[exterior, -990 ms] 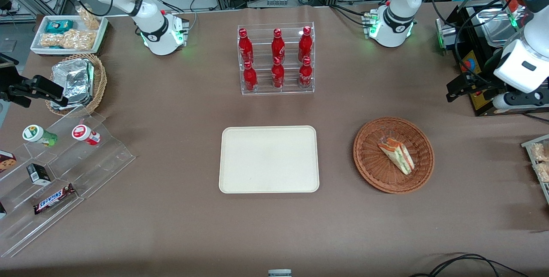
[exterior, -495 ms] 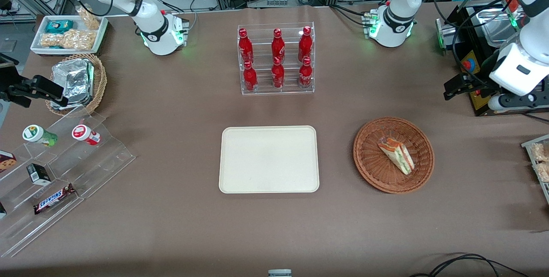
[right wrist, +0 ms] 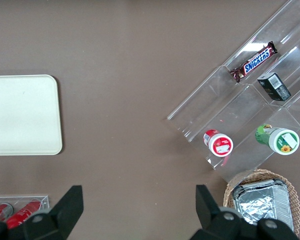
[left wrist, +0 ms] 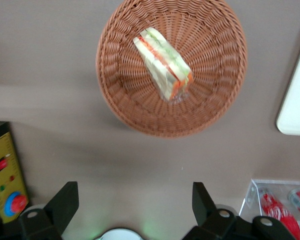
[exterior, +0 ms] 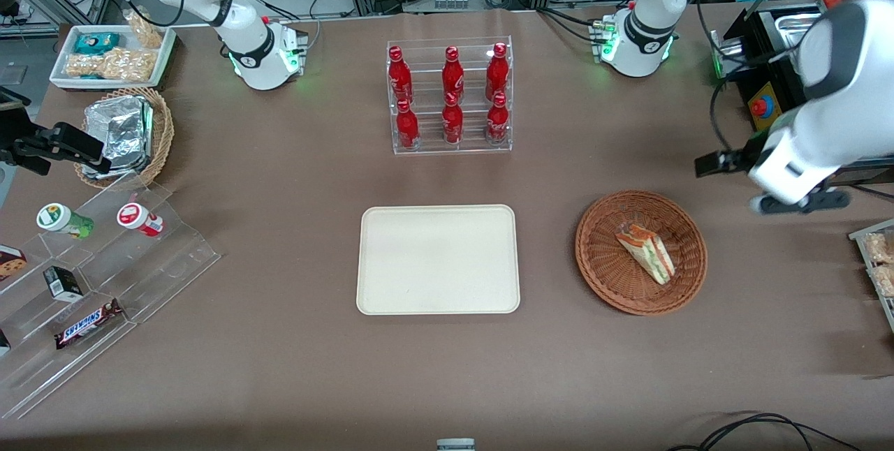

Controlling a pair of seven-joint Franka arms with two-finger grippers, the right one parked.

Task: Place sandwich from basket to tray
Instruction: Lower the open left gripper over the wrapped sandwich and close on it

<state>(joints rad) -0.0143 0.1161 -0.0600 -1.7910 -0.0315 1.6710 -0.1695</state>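
The sandwich (exterior: 646, 253) (left wrist: 162, 70), a wrapped wedge with red, orange and green filling, lies in the reddish-brown wicker basket (exterior: 607, 262) (left wrist: 215, 75). The cream tray (exterior: 438, 259) (left wrist: 297, 110) sits bare beside the basket, toward the parked arm's end. My gripper (exterior: 800, 201) (left wrist: 134, 200) hangs above the table beside the basket, toward the working arm's end and a little farther from the front camera. Its fingers (left wrist: 65, 200) are spread wide open with only bare table between them.
A clear rack of red bottles (exterior: 450, 98) (left wrist: 280, 205) stands farther from the front camera than the tray. A yellow box with a red button (exterior: 765, 105) (left wrist: 7, 182) sits near my arm. A snack bin (exterior: 876, 262) is at the working arm's table edge.
My gripper has swung down and toward the basket, nearer to the front camera. The sandwich, basket and tray have not moved.
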